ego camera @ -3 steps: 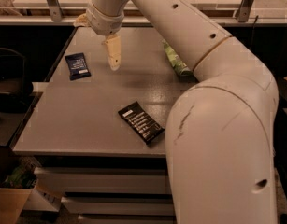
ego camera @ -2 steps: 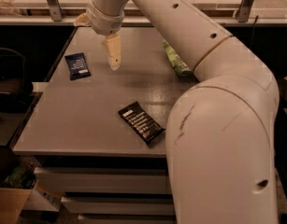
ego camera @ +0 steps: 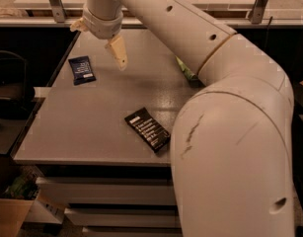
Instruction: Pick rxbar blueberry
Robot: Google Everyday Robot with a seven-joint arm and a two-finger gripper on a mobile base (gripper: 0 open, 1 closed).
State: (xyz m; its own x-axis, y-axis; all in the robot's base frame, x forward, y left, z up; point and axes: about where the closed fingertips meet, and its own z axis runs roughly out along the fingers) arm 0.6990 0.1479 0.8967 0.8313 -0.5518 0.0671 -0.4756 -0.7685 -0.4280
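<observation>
The gripper (ego camera: 118,53) hangs over the far left part of the table (ego camera: 92,127), between the rxbar blueberry (ego camera: 82,70) and the green chip bag (ego camera: 184,70). Its wrist now sits a touch further left than a second ago, closer to the rxbar blueberry, so the gripper leans a little more. The forearm (ego camera: 190,23) lies lower across the view and hides more of the green chip bag. The big arm link (ego camera: 230,147) edges left, its outline now reaching the near corner of the black bar wrapper (ego camera: 147,130).
</observation>
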